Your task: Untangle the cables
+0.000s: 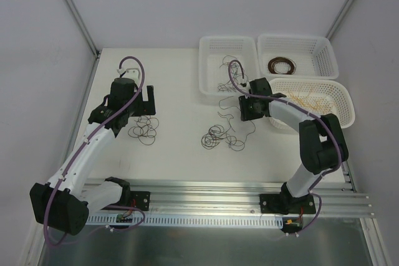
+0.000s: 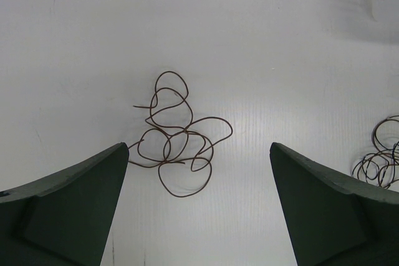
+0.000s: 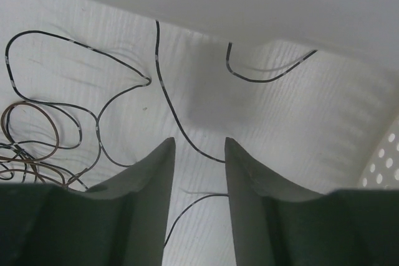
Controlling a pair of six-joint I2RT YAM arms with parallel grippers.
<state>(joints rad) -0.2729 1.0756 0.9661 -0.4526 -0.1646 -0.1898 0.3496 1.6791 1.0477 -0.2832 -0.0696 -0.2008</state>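
A small dark brown cable (image 2: 177,132) lies curled on the white table, just ahead of my left gripper (image 2: 198,147), which is wide open and empty; both show in the top view, the cable (image 1: 143,130) and the gripper (image 1: 142,105). A larger tangle of black and brown cables (image 1: 221,136) lies mid-table. My right gripper (image 3: 199,141) is low over the table at the tangle's far end (image 1: 245,109). Its jaws are partly open, and a black cable (image 3: 181,129) runs across the gap between them, not pinched. Brown loops (image 3: 31,141) lie to its left.
Three white baskets stand at the back right: one (image 1: 206,66) with loose black wires, one (image 1: 324,51) with a dark brown coil (image 1: 282,65), one (image 1: 343,101) with yellow-tan wires. The basket wall (image 3: 249,4) is close ahead of the right gripper.
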